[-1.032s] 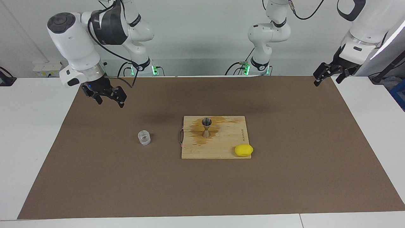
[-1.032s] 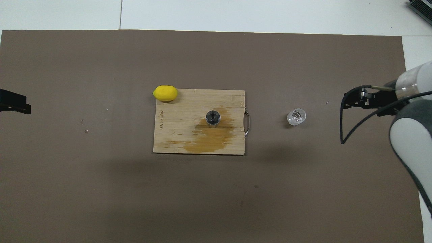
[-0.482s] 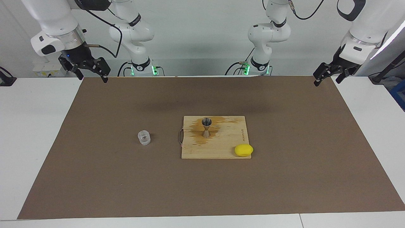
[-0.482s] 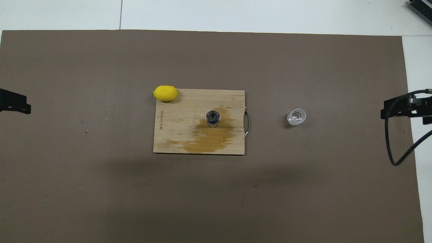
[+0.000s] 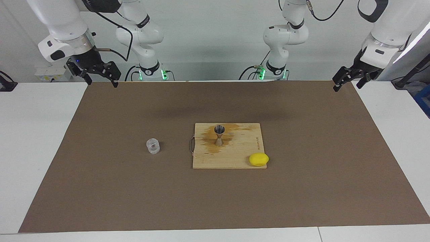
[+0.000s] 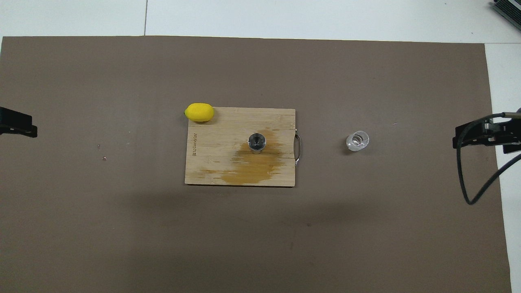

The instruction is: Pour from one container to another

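Note:
The small clear glass cup [image 5: 153, 146] [image 6: 357, 141] stands upright on the brown mat, toward the right arm's end of the table. Beside it, the metal hourglass jigger [image 5: 219, 134] [image 6: 257, 143] stands upright on a wooden cutting board [image 5: 242, 158] [image 6: 211, 162] that carries a wet amber stain. My right gripper [image 5: 99, 78] [image 6: 480, 136] hangs open and empty, raised over the mat's edge at its own end, well away from the cup. At the other end my left gripper [image 5: 346, 81] [image 6: 16, 126] waits open and empty over the mat's edge.
A yellow lemon [image 5: 258, 159] [image 6: 199, 112] rests at the board's corner farthest from the robots, toward the left arm's end. The board's metal handle [image 5: 191, 145] faces the cup. The brown mat [image 5: 302, 188] covers most of the white table.
My right gripper has pulled up and away from over the mat near the cup to the mat's edge at its own end, then settled slightly inward. Cup, jigger and left arm stayed still.

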